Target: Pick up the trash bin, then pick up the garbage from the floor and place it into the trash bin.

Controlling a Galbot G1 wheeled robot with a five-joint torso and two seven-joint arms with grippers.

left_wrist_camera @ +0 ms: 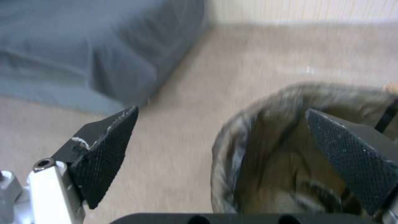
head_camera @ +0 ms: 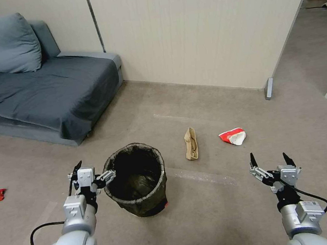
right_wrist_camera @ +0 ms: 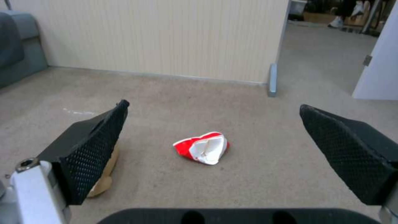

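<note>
My left claw (head_camera: 94,170) gapes astride the round, crinkly-lined trash bin (head_camera: 136,179) rim; right claw (head_camera: 270,160) spread above carpet near the crushed carton (head_camera: 233,136).

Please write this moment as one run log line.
left gripper: open, straddling trash bin rim | right gripper: open, above floor | paper bag, red-and-white carton: on floor
</note>
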